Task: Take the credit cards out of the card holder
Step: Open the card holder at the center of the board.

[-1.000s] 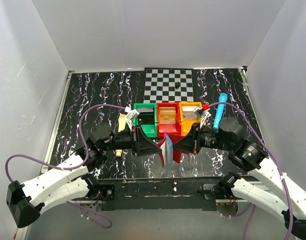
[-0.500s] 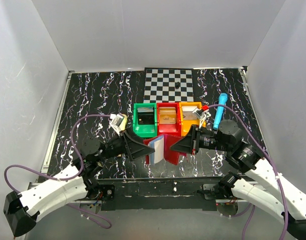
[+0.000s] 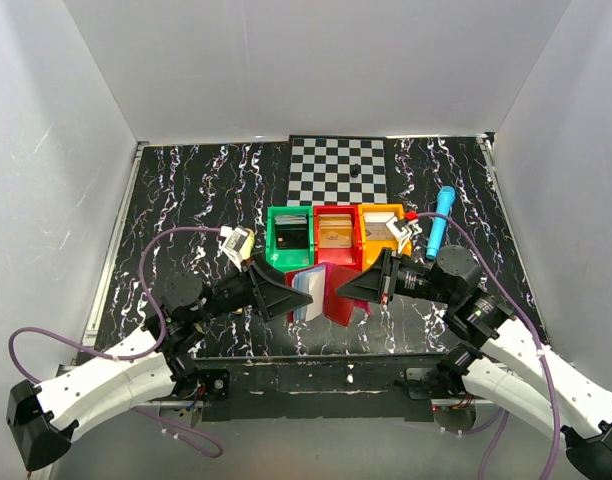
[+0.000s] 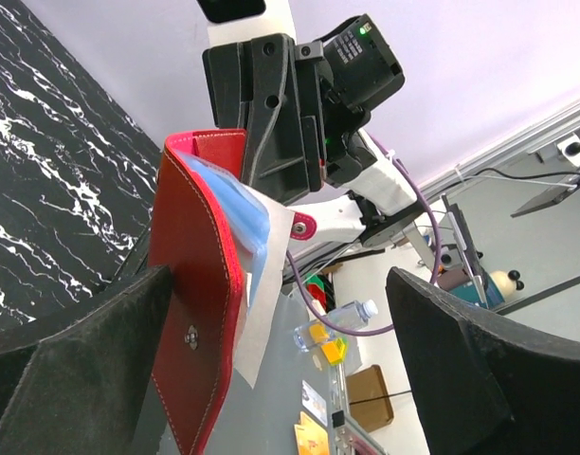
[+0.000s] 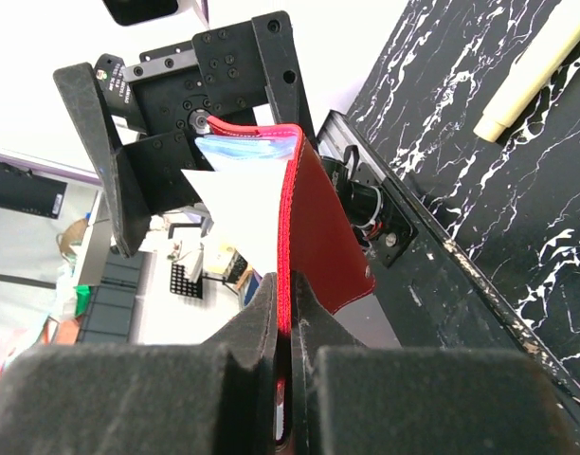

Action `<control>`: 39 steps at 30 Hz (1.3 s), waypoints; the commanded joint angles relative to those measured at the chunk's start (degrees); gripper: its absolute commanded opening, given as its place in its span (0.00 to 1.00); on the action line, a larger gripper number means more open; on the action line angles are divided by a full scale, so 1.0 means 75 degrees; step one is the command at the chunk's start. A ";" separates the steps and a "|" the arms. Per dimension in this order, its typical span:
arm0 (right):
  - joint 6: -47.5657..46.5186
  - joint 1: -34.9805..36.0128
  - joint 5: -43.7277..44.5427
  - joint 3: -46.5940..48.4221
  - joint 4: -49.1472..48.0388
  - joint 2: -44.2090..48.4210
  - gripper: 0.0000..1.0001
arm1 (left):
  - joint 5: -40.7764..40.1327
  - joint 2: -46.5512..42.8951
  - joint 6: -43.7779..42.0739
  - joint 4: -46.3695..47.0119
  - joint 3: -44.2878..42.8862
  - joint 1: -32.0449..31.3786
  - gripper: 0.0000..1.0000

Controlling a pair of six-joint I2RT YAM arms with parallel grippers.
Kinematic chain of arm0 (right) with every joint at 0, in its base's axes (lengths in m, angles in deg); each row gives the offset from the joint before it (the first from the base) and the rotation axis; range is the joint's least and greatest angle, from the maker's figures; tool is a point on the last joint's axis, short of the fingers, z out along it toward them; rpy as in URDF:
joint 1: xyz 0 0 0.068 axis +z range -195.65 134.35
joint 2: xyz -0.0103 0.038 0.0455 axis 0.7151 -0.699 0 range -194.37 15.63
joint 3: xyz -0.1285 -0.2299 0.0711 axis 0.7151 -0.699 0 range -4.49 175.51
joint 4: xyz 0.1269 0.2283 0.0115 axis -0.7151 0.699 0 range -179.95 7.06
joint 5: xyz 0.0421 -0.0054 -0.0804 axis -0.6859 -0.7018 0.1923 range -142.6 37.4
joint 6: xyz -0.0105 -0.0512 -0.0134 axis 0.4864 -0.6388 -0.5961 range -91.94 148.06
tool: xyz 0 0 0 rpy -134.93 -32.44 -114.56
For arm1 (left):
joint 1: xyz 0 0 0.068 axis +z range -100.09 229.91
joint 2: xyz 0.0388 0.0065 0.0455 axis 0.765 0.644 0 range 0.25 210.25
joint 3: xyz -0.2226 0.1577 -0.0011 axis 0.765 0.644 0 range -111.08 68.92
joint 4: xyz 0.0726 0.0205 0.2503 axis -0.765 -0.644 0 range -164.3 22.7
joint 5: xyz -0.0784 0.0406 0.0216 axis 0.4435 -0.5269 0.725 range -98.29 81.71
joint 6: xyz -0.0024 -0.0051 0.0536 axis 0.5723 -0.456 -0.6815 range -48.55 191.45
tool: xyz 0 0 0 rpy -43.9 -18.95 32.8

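middle: card holder (image 3: 331, 300) stands between the wide-spread fingers of the left gripper (image 3: 291, 297), right gripper (image 3: 344, 288) pinched on its edge, so no way through there | behind: green bin (image 3: 274, 240), red bin (image 3: 336, 258), orange bin (image 3: 369, 245) in a tight row, basically a wall | right: blue marker (image 3: 438, 222) just beside the orange bin | open lanes: table (image 3: 176, 200) far left, chessboard mat (image 3: 326, 170) out back

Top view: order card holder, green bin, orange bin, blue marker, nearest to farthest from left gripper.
From left gripper:
1. Card holder, at its fingertips
2. Green bin, just behind
3. Orange bin, back right
4. Blue marker, far right
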 commanded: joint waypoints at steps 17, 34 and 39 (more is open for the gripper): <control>0.0507 -0.0437 -0.0454 -0.0220 -0.1346 0.0156 0.01 | 0.0029 -0.0382 -0.0789 -0.1152 -0.0444 -0.0093 0.30; 0.0402 -0.0484 -0.0594 -0.0174 -0.1288 0.0098 0.01 | -0.0030 -0.0289 -0.1011 -0.1445 -0.0702 -0.0093 0.24; 0.0320 -0.0507 -0.0618 -0.0162 -0.1253 0.0063 0.01 | 0.0029 -0.0254 -0.1058 -0.1445 -0.0760 -0.0093 0.09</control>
